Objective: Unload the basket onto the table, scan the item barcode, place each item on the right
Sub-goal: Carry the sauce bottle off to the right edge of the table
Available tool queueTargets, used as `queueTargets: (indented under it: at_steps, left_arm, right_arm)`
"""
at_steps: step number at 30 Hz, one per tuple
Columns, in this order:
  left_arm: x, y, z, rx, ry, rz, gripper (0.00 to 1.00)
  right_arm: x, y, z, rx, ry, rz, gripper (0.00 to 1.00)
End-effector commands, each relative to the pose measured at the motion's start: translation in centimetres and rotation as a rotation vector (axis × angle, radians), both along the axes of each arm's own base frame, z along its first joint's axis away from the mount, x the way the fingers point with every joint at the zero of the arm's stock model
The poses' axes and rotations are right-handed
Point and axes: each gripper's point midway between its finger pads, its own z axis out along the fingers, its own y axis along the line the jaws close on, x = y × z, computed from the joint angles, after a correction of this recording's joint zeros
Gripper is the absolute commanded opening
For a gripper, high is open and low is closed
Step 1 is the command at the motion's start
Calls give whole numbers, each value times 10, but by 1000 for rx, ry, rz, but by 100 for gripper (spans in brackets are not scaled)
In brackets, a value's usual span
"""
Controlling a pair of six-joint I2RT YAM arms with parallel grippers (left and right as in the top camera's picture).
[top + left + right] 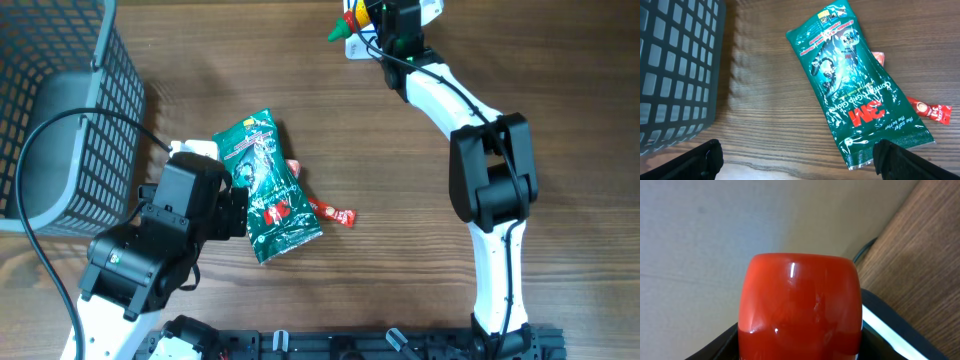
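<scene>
The left hand [801,164] hangs with its fingers spread wide, high over the surface [400,260], at the near end of a green packet [855,85]. The right hand [395,25] is far off at the back edge, pinching a glossy red tool [800,305] that shows yellow and a green tip from overhead. The packet is a flat, shiny, crinkled plastic pouch, dark green with white and red lettering and a small picture panel at one end, lying printed side up near the middle of the surface. A red sachet [932,111] sticks out from under its right edge, with another red corner showing further up the same edge. A dark mesh basket [60,110] stands well to the left, a black cable [40,140] arching over it. From overhead the left arm covers the packet's left edge. The packet's long axis runs from far to near, tilted so the picture end leans toward the basket side and the logo end points at the robot's base.
</scene>
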Motion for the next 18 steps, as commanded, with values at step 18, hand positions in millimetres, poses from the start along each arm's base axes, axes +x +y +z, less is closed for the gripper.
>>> queueTargets:
  at_steps: [18]
  left_arm:
    - [1,1,1,13,-6,-6,100]
  right_arm:
    - [-10,-235,0,-65,351,-184,43]
